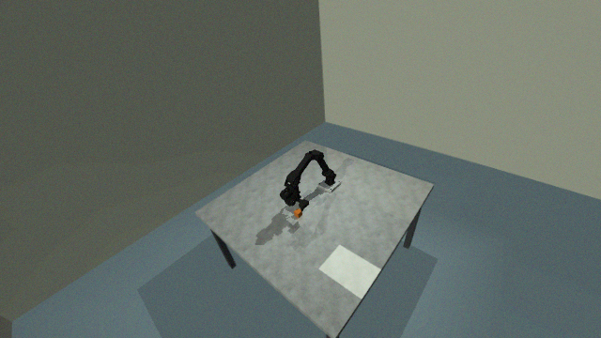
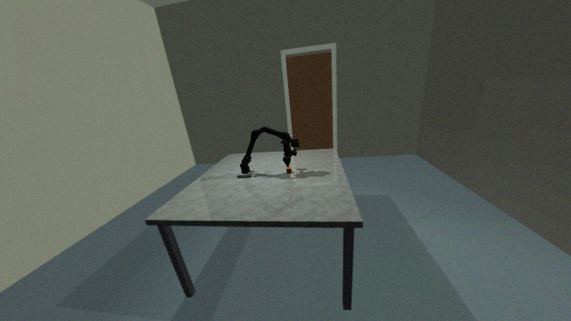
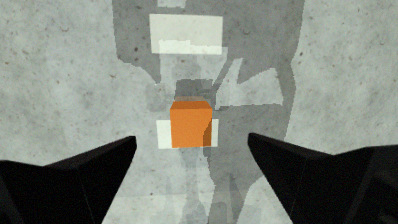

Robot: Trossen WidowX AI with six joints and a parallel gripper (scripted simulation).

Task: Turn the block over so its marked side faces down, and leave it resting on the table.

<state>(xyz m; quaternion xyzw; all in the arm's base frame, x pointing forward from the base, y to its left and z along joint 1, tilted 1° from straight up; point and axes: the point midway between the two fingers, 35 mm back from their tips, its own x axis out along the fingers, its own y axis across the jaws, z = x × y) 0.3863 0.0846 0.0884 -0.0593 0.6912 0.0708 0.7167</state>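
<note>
A small orange block (image 1: 298, 213) (image 2: 289, 169) (image 3: 190, 124) rests on the grey table (image 1: 376, 211) (image 2: 268, 201) (image 3: 65, 75). In the wrist view its plain orange top faces the camera and no mark shows on it. A pale patch on the table peeks out on both sides beneath it. My gripper (image 3: 193, 140) (image 1: 300, 207) (image 2: 288, 164) is open and empty. It hangs just above the block, with its two dark fingers spread wide to either side and clear of it.
The arm's base (image 1: 330, 186) (image 2: 244, 175) stands on the table behind the block. A white rectangle (image 1: 349, 270) lies flat near the table's front right edge. A brown door (image 2: 310, 100) is in the back wall.
</note>
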